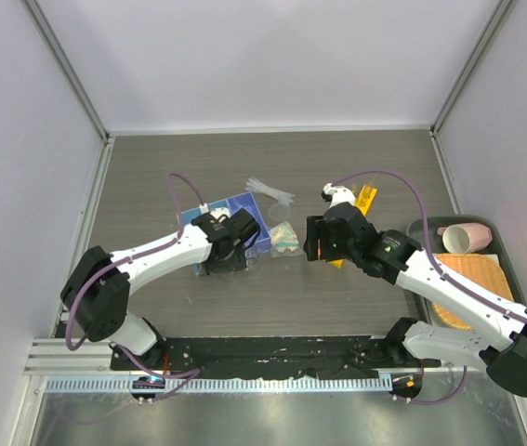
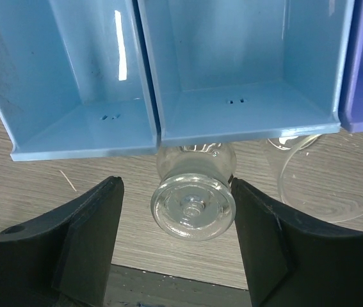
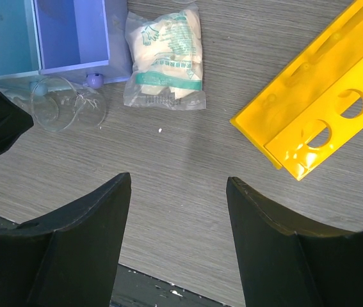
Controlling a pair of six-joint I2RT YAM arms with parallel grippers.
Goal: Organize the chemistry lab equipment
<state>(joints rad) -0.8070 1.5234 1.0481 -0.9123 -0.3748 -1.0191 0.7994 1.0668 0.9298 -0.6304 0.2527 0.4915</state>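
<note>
My left gripper is spread around the small glass flask standing upright on the table beside the blue tray. Right gripper is spread and empty.

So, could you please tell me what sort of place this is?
Probably an enclosed robot test cell staged as a chemistry bench: white walls box in a wood-grain table, and on it lie a yellow rack, a glass vessel and blue bins.
</note>
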